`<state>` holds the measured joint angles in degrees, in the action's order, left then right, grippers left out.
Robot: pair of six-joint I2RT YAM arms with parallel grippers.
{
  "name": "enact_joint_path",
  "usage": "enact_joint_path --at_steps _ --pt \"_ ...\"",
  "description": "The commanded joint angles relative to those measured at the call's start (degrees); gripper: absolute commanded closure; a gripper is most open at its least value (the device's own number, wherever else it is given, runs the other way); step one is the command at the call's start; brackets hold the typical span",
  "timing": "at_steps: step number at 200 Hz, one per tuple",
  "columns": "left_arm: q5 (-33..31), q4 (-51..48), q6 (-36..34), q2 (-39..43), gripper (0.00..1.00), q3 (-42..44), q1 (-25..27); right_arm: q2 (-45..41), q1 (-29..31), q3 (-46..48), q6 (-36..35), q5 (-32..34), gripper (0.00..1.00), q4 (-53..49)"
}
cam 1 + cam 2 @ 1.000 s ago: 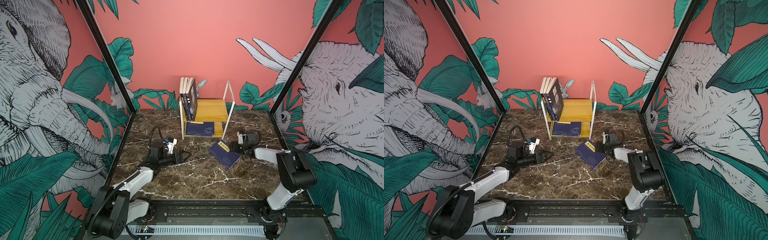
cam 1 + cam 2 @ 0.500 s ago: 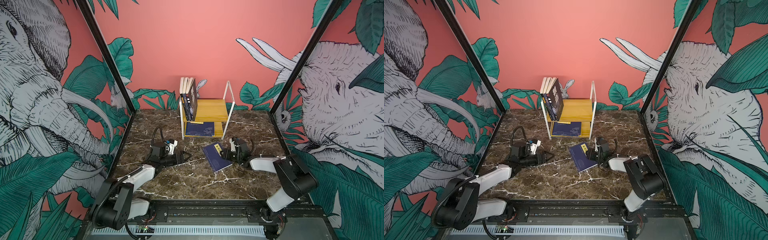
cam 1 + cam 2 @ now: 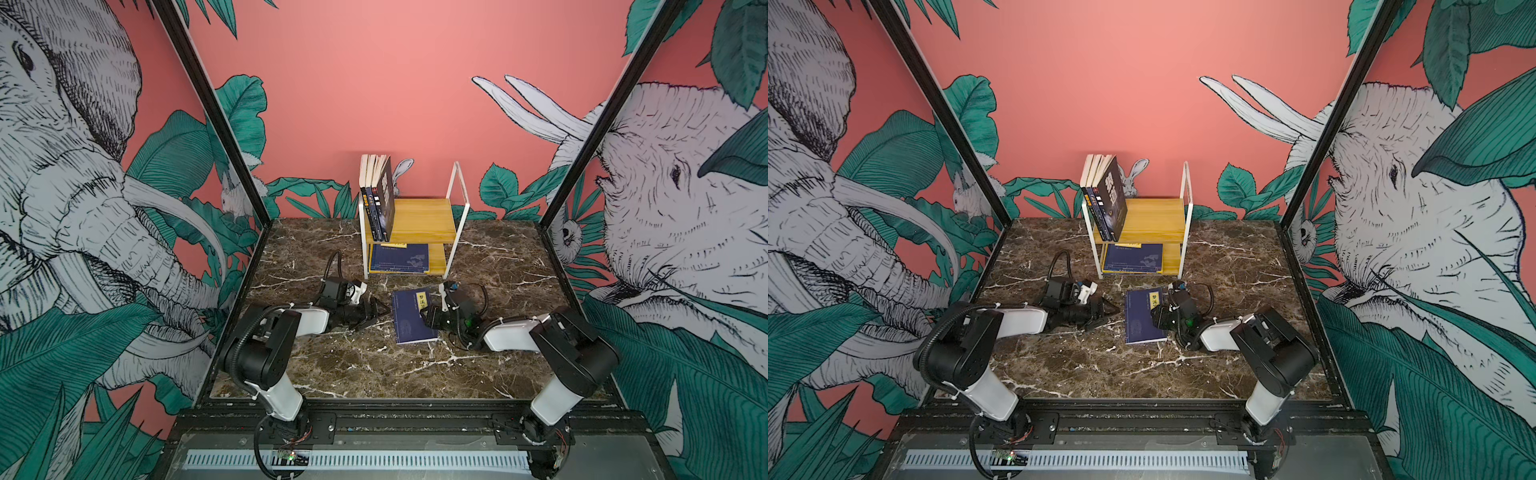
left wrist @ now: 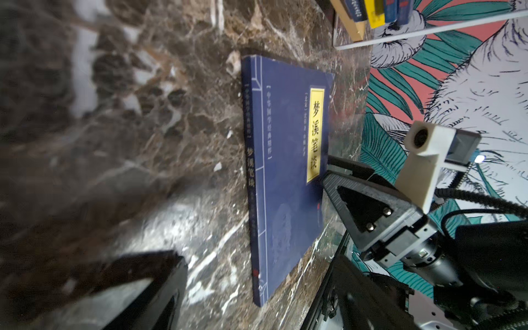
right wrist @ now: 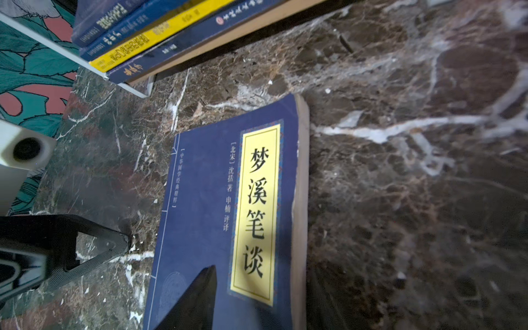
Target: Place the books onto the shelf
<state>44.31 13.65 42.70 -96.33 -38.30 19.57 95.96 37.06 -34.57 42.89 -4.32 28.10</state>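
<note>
One navy book (image 3: 409,322) flat on tabletop (image 3: 353,368), six o'clock of shelf (image 3: 424,216); pickup step. Right end effector (image 3: 428,318) at its three-o'clock edge, grip perhaps unclosed, cannot tell; left end effector (image 3: 379,309) released. Next: pinch, lift.

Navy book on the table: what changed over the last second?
The navy book slid left across the table, toward the left gripper, and turned squarer to the shelf, moved along by the right gripper at its right edge. The left gripper edged toward it, jaws open. Nothing was lifted. The shelf and the books on it stayed put.
</note>
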Motion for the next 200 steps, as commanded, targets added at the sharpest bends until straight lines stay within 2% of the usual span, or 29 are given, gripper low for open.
enact_joint_path --at_steps 1,33,57,88,147,200 --pt "1.1 0.5 1.4 -2.5 0.2 -1.9 0.3 -0.1 -0.7 -0.7 -1.8 4.3 0.45 -4.6" --pt "2.8 -0.1 2.7 -7.2 0.22 -4.3 0.9 2.8 -1.1 -1.6 -0.7 1.0 0.47 -1.9" --pt "3.7 0.9 3.4 -9.8 0.26 -4.9 2.2 6.6 1.3 -3.0 0.6 -3.3 0.53 1.7" --pt "5.5 3.4 6.0 -11.1 0.3 -4.6 2.9 9.8 2.9 -2.0 4.1 -5.8 0.58 9.1" --pt "6.8 8.6 13.1 -3.7 0.49 -3.5 3.0 11.4 4.6 -2.9 5.0 -6.2 0.61 9.0" --pt "7.1 10.7 14.3 -0.5 0.5 -2.6 3.6 12.5 5.3 -3.9 5.8 -6.8 0.63 9.3"
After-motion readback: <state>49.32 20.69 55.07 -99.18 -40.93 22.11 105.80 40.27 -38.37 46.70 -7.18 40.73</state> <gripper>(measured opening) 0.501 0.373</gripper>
